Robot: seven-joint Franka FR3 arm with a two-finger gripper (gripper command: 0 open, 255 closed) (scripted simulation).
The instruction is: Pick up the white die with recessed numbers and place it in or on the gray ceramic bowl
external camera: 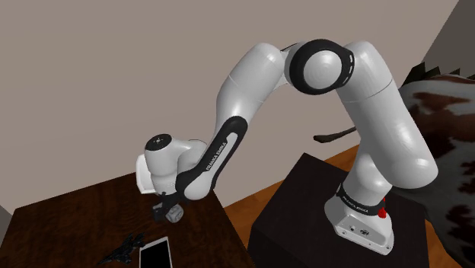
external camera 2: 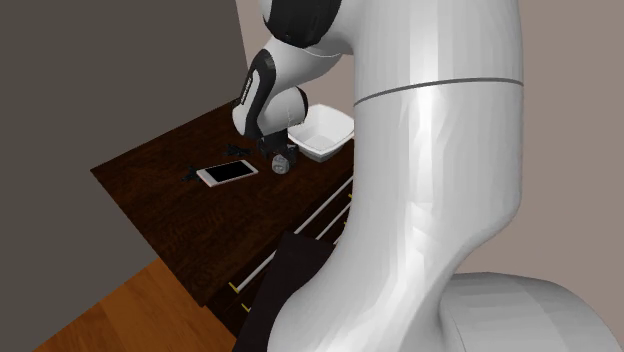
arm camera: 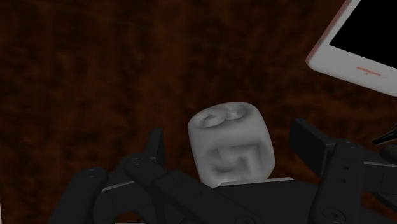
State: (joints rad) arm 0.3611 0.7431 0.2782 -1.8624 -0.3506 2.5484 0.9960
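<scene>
Die [external camera: 176, 214], pale grey-white, was seen in the shoulder view at the tip of the black gripper [external camera: 170, 208], over the dark wooden table [external camera: 68, 221]. Whether it touched the tabletop could not be told. A white-rimmed phone [external camera: 154, 253] with a black screen was laid flat at about seven o'clock of the die. A small black object [external camera: 122, 250], too small to be named, was found just beside the phone at nine o'clock. The black stand [external camera: 304, 205] was placed at three o'clock of the die, off the table, and a brown-and-white hide rug [external camera: 445, 145] was seen at two o'clock of the stand.

In the second exterior view the die [external camera 2: 282, 166] was shown just under the gripper [external camera 2: 276, 158] on the table [external camera 2: 170, 215]. The bowl [external camera 2: 322, 150], pale and square-rimmed, was set at about one o'clock of the die, near it but apart. The phone [external camera 2: 229, 173] was seen at nine o'clock of the die, and the black object [external camera 2: 192, 176] at nine o'clock of the phone.

In the wrist view the die [arm camera: 232, 146] was framed between the two fingers [arm camera: 151, 153] of the gripper [arm camera: 229, 130]. The fingers were spread wider than the die, and a strip of table [arm camera: 95, 63] was seen between each finger and the die, so no clasp was shown. Recessed marks were seen on two faces of the die. A corner of the phone [arm camera: 356, 44] was visible beyond one finger.
</scene>
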